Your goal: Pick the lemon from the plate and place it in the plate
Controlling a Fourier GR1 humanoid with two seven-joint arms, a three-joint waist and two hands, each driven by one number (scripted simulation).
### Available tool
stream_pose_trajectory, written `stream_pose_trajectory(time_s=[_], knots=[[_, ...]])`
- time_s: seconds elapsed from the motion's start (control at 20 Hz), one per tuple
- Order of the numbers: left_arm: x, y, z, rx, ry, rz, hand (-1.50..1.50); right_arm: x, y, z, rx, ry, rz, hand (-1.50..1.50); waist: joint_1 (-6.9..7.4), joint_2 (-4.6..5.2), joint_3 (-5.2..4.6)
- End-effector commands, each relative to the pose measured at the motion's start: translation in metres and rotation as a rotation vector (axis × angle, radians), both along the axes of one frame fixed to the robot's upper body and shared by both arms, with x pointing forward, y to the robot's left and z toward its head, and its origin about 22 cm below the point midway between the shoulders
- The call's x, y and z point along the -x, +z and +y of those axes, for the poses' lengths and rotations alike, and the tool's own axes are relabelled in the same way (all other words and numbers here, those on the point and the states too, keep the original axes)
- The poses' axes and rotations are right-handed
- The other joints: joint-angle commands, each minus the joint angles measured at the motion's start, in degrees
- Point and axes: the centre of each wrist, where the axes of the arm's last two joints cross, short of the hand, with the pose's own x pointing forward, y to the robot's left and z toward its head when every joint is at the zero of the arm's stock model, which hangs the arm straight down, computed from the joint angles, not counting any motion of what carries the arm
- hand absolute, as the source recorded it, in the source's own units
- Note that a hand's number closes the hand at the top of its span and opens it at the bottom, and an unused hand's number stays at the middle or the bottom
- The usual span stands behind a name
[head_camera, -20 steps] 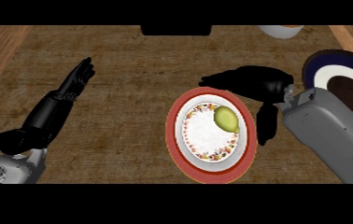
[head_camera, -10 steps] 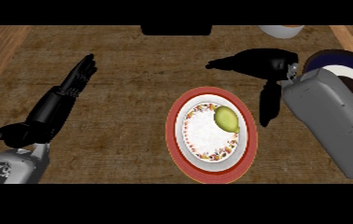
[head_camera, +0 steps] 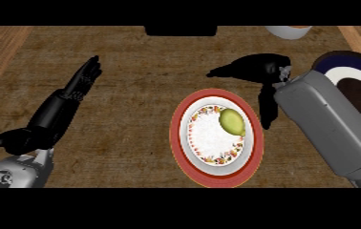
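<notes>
Right robot hand (head_camera: 264, 67) is held open just right of the lemon (head_camera: 233, 121), which could be nudged sideways off the plate (head_camera: 175, 133).

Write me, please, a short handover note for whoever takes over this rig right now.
Left robot hand: open, resting at the left, empty.
Right robot hand: open, beside the red plate's far right rim, not touching the lemon.
Lemon: on the red plate's right half.
Dark plate: at the right edge, partly hidden.
Done: nothing yet. Left: grasp lemon, carry it, likely to the dark plate.
</notes>
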Motion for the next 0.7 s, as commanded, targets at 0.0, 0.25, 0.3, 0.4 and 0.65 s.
stream_pose_trajectory(time_s=[0.0,0.25,0.3,0.4,0.65], knots=[[-0.009,-0.003,0.008,-0.001,0.007,0.001,0.00,0.004,-0.020,0.009,0.035,0.032,0.000,-1.50,-0.20,0.03,-0.01],[-0.010,0.004,-0.014,-0.008,0.019,-0.008,0.00,0.013,-0.052,0.009,0.092,0.055,0.004,-1.50,-0.23,-0.01,0.02],[-0.001,0.007,0.002,-0.002,-0.002,-0.007,0.00,0.001,-0.062,0.004,0.104,0.047,0.031,-1.50,0.36,0.08,0.02],[0.001,-0.012,0.000,-0.010,-0.003,-0.012,0.00,0.006,-0.060,-0.005,0.112,0.037,0.051,-1.50,-0.20,-0.02,-0.01],[0.000,-0.013,0.015,0.010,0.017,0.005,0.00,0.028,-0.090,-0.005,0.156,0.062,0.084,-1.50,-0.38,-0.08,-0.01]])
